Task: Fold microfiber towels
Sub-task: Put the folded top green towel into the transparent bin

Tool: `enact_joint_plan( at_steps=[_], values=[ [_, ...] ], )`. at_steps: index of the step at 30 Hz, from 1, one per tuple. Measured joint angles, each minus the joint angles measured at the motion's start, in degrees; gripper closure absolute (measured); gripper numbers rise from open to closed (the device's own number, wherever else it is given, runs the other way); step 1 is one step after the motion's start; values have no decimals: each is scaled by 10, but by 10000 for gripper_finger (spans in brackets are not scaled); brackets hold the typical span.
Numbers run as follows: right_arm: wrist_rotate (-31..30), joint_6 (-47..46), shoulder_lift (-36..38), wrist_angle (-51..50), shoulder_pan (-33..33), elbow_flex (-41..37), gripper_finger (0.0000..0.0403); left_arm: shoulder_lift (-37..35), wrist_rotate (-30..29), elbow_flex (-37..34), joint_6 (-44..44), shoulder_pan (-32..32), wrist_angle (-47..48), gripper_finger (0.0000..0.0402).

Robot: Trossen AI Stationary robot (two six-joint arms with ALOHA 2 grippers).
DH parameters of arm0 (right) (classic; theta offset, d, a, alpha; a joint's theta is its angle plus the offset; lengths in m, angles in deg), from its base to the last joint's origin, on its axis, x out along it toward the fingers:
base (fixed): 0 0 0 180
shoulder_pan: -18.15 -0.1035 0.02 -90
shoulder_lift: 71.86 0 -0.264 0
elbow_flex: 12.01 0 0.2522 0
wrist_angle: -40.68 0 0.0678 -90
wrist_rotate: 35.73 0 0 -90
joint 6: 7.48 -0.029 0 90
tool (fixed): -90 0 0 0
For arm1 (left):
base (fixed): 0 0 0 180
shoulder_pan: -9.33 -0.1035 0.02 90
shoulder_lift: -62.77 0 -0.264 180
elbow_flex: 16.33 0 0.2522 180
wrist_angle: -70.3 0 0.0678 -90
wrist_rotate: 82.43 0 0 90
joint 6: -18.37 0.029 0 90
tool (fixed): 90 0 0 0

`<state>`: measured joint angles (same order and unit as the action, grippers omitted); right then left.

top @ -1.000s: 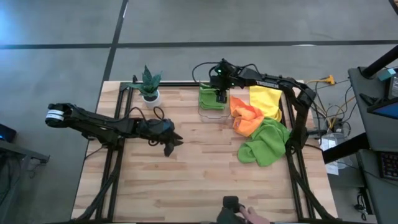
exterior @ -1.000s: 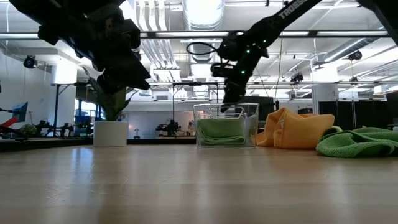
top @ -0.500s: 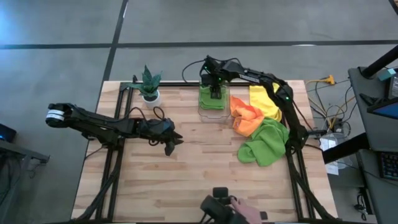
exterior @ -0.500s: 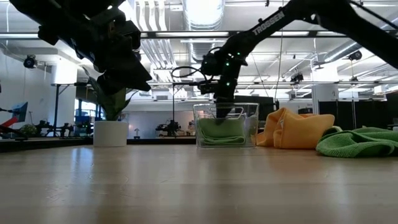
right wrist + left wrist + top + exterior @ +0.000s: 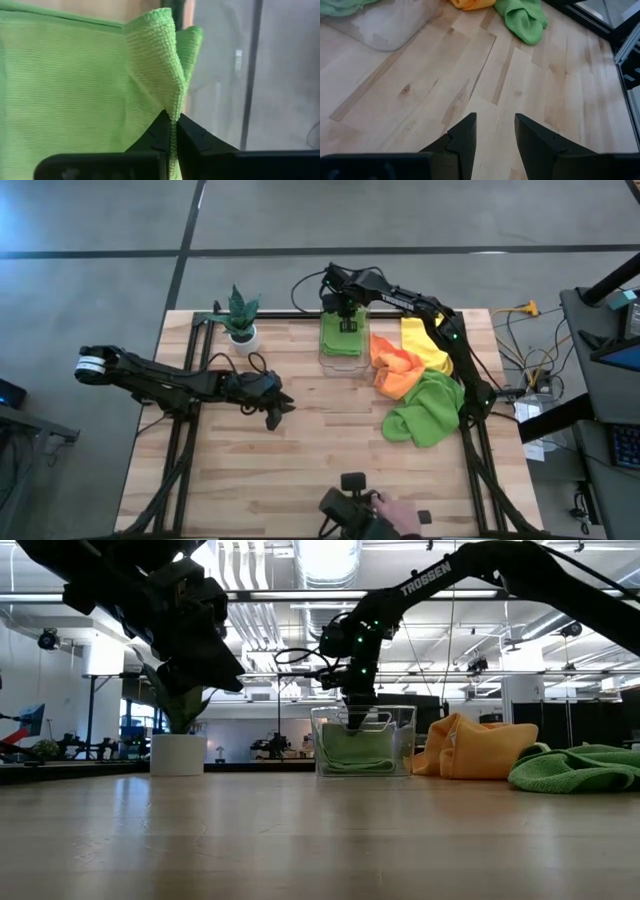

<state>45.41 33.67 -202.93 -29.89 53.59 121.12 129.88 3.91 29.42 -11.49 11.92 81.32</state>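
A lime green microfiber towel [image 5: 340, 340] lies folded inside a clear plastic bin [image 5: 402, 740] at the table's far middle. My right gripper [image 5: 347, 320] reaches down into the bin and is shut on this towel [image 5: 75, 90]. To the bin's right, an orange towel [image 5: 395, 367], a yellow towel [image 5: 428, 340] and a second lime green towel [image 5: 425, 412] lie in a crumpled heap on the table. My left gripper [image 5: 495, 125] hovers open over bare wood at the table's left middle [image 5: 278, 410], with nothing between its fingers. My right gripper pinches a raised fold of the lime green towel [image 5: 172, 102] between its two fingertips, at the towel's far end. The fingers come from above, slanting steeply down. The pinched cloth stands up in a peak; the rest of the towel lies flat in the bin.
A small potted plant [image 5: 240, 315] stands at the far left of the table. A person's hand with a dark device [image 5: 360, 510] shows at the near edge. Bare wood spreads across the table's middle and near part.
My right gripper has moved a little toward the table's left and far edge above the bin, tipped more steeply downward, and its arm has come down lower. The towel heap and my left arm have kept still.
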Motion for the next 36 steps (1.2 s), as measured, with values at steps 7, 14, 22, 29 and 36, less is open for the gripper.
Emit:
enact_joint_plan(
  at_steps=[7, 14, 22, 29, 36],
  values=[
    [-37, 1, 3, 11, 1, 14, 394, 0, 0, 0, 0, 0, 2, 284],
    [-62, -26, 3, 16, -2, 8, 394, 0, 0, 0, 0, 0, 1, 284],
    [-42, -40, 4, -22, -39, -6, 394, 0, -1, 0, 0, 0, 1, 284],
    [-30, -69, 4, -44, -66, -52, 394, 12, -1, 0, -10, 0, 0, 284],
    [46, -104, 11, -62, -68, -101, 394, 19, -1, 0, -14, 0, -4, 284]
  ],
)
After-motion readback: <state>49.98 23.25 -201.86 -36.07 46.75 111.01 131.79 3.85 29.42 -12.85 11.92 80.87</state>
